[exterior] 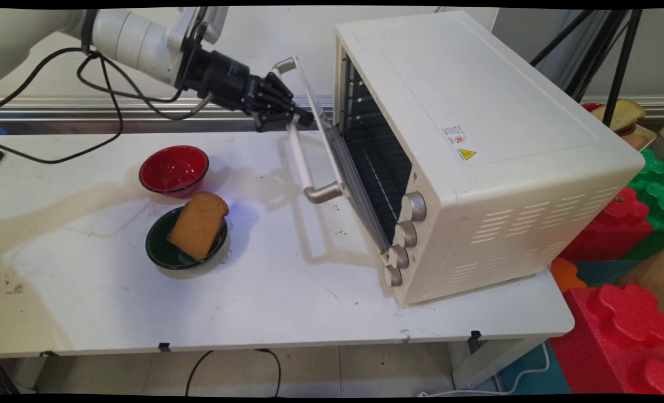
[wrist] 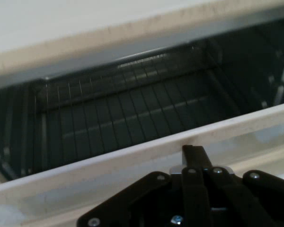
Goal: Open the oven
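A cream toaster oven (exterior: 477, 112) stands on the right half of the white table (exterior: 287, 302), its glass door (exterior: 332, 151) tilted partly open. My gripper (exterior: 297, 118) is shut on the upper part of the door's white bar handle (exterior: 304, 168). In the hand view the black linkage (wrist: 194, 198) sits against the door's pale top edge (wrist: 132, 163), and beyond it the dark oven cavity shows a wire rack (wrist: 132, 113). To the left of the door a red bowl (exterior: 173, 169) stands empty, and a slice of brown bread (exterior: 197, 224) leans in a dark green bowl (exterior: 158, 254).
Black cables (exterior: 102, 101) hang from the arm over the table's back left. Red and green foam blocks (exterior: 623, 224) are stacked off the table's right end. Another slice of bread (exterior: 623, 113) lies on a dish behind them, beside black tripod legs (exterior: 617, 61).
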You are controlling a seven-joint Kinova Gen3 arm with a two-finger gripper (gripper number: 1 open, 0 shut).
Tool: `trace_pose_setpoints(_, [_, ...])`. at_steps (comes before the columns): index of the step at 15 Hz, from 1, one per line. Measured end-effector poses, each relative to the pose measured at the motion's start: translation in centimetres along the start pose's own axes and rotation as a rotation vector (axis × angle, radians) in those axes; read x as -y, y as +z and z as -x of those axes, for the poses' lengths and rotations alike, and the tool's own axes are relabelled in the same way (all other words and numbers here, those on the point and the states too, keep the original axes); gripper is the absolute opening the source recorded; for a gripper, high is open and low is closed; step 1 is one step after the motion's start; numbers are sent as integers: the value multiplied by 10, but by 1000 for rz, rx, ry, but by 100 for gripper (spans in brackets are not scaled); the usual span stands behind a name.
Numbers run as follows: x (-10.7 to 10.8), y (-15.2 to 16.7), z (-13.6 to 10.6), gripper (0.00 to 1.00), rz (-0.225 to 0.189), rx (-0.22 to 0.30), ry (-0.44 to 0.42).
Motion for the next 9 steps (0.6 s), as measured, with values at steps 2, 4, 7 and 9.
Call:
trace_pose_setpoints(2, [-3, -5, 10, 0, 3, 18, 6])
trace_pose_setpoints(4, [-8, -13, 20, 0, -4, 33, 4])
trace_pose_setpoints(7, [-11, -17, 32, 0, 4, 57, 12])
trace_pose_setpoints(9, [-13, -18, 43, 0, 16, 78, 19])
